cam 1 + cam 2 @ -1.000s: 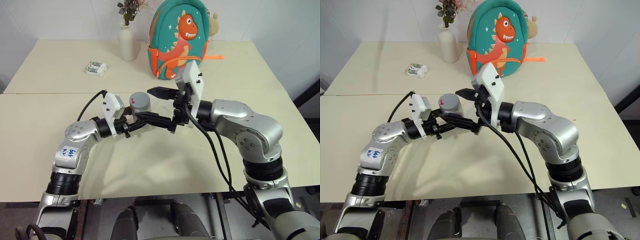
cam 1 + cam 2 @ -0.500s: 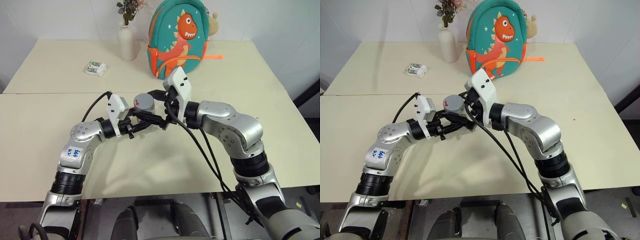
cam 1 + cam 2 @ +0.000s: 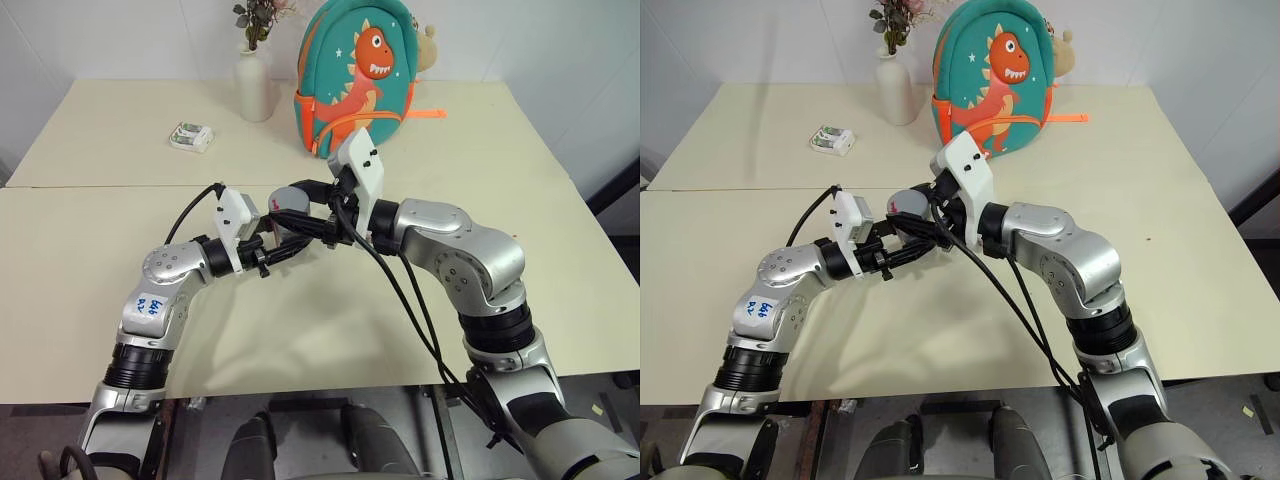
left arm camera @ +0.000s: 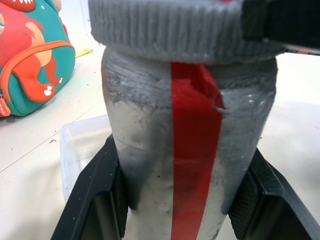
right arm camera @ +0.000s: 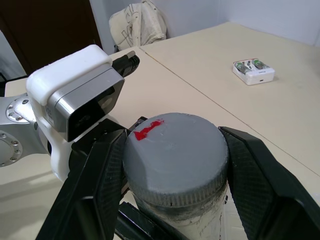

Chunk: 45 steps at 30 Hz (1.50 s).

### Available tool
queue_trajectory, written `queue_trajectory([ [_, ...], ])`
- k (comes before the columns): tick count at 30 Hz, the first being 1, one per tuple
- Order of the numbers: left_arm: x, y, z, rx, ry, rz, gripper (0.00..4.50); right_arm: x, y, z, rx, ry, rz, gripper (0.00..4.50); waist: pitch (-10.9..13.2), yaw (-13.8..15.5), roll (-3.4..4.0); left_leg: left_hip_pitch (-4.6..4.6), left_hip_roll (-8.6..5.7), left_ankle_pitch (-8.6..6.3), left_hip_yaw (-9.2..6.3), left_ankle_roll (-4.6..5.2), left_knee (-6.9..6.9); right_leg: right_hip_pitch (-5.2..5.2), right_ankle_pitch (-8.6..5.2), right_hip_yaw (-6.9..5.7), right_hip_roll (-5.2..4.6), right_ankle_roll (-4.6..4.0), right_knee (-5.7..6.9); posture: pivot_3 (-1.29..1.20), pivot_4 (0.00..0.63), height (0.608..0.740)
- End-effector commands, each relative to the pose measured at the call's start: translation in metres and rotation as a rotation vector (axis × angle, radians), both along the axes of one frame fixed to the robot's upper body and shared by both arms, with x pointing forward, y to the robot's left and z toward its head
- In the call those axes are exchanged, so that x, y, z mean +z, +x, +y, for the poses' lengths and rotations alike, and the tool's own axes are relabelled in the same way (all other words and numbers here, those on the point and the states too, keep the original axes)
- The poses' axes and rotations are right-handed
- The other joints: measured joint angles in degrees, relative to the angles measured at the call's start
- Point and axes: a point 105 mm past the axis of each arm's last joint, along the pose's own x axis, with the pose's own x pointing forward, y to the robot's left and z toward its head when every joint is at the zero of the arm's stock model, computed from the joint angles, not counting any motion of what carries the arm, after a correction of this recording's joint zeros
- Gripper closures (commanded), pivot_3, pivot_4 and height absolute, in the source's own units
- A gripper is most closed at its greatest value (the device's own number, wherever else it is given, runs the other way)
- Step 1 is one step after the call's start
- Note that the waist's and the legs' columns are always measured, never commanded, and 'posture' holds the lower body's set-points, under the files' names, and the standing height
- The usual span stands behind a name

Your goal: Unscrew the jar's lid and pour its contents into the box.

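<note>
Since a second earlier, the right gripper [image 5: 175, 165] had swung in from wide open and clamped its fingers on the lid [image 5: 176, 151] — the left gripper [image 4: 182, 200] gripped the jar [image 4: 190, 145] by its body, held upright above the counter [image 3: 90, 260]. From the left wrist, the box [image 4: 82, 145] appeared behind the jar, near the backpack [image 3: 362, 75]; the right wrist view showed the small packet [image 5: 253, 71] — well apart.
</note>
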Motion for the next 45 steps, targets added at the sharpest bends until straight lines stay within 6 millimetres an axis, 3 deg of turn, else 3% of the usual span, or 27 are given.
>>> queue_trajectory([
  [1, 0.024, -0.018, -0.015, -0.189, -0.05, -0.041, 2.43, 0.018, -0.016, 0.001, 0.156, 0.006, -0.082, 1.95, 0.0, 0.1, 0.0, 0.0, 0.0, 0.0, 0.0, 0.0, 0.01, 0.0, 0.0, 0.0, 0.0, 0.0, 0.01, 0.0, 0.15, 0.74],
  [5, 0.03, -0.047, -0.017, -0.474, -0.019, 0.005, 2.43, 0.017, -0.037, -0.012, 0.408, -0.085, -0.109, 1.95, 0.0, 0.1, 0.0, -0.04, 0.0, 0.0, -0.01, 0.0, 0.02, 0.01, 0.0, -0.04, 0.0, 0.0, -0.04, 0.0, 0.15, 0.74],
  [7, 0.038, -0.044, -0.009, -0.513, 0.009, 0.015, 2.43, 0.015, -0.05, -0.022, 0.555, -0.153, -0.127, 1.95, 0.0, 0.0, 0.03, -0.04, 0.0, 0.0, -0.02, 0.0, 0.01, 0.0, -0.01, -0.05, 0.03, 0.01, -0.05, 0.0, 0.15, 0.74],
  [15, 0.038, -0.043, -0.006, -0.61, 0.119, 0.006, 2.43, 0.016, -0.04, -0.037, 0.658, -0.235, -0.133, 1.95, 0.0, -0.2, 0.06, -0.02, 0.02, 0.0, -0.07, 0.0, 0.1, 0.01, -0.03, -0.06, 0.08, 0.04, 0.04, 0.0, 0.15, 0.74],
  [23, 0.033, -0.042, -0.01, -0.587, 0.099, -0.019, 2.43, 0.016, -0.042, -0.037, 0.672, -0.201, -0.095, 1.95, 0.1, 0.0, 0.08, -0.07, 0.03, -0.01, -0.09, 0.0, 0.15, 0.0, -0.04, -0.06, 0.07, 0.05, 0.04, 0.0, 0.15, 0.74],
  [29, 0.034, -0.04, -0.008, -0.539, 0.068, -0.03, 2.43, 0.02, -0.042, -0.037, 0.629, -0.151, -0.077, 0.03, 0.1, 0.0, 0.09, -0.07, 0.04, -0.01, -0.12, 0.0, 0.26, 0.0, -0.04, -0.06, 0.07, 0.05, 0.15, 0.0, 0.15, 0.74],
  [34, 0.034, -0.036, 0.005, -0.467, 0.055, -0.019, 2.43, 0.036, -0.026, -0.041, 0.462, -0.087, -0.199, 0.03, 0.1, -0.1, 0.09, -0.07, 0.04, -0.01, -0.12, 0.0, 0.31, 0.0, -0.03, -0.06, 0.07, 0.05, 0.2, 0.0, 0.15, 0.74],
  [37, 0.03, -0.033, 0.011, -0.402, 0.049, 0.004, 2.43, 0.041, -0.027, -0.035, 0.402, -0.038, -0.205, 0.03, 0.1, 0.0, 0.09, -0.06, 0.04, -0.01, -0.13, 0.0, 0.31, 0.0, -0.04, -0.06, 0.07, 0.05, 0.22, 0.0, 0.15, 0.74],
  [45, 0.023, -0.024, -0.002, -0.337, 0.045, 0.022, 2.43, 0.034, -0.025, -0.005, 0.312, 0.004, -0.197, 0.03, 0.1, 0.0, 0.09, -0.07, 0.05, -0.01, -0.13, 0.0, 0.36, 0.0, -0.04, -0.07, 0.07, 0.05, 0.27, 0.0, 0.15, 0.74],
])
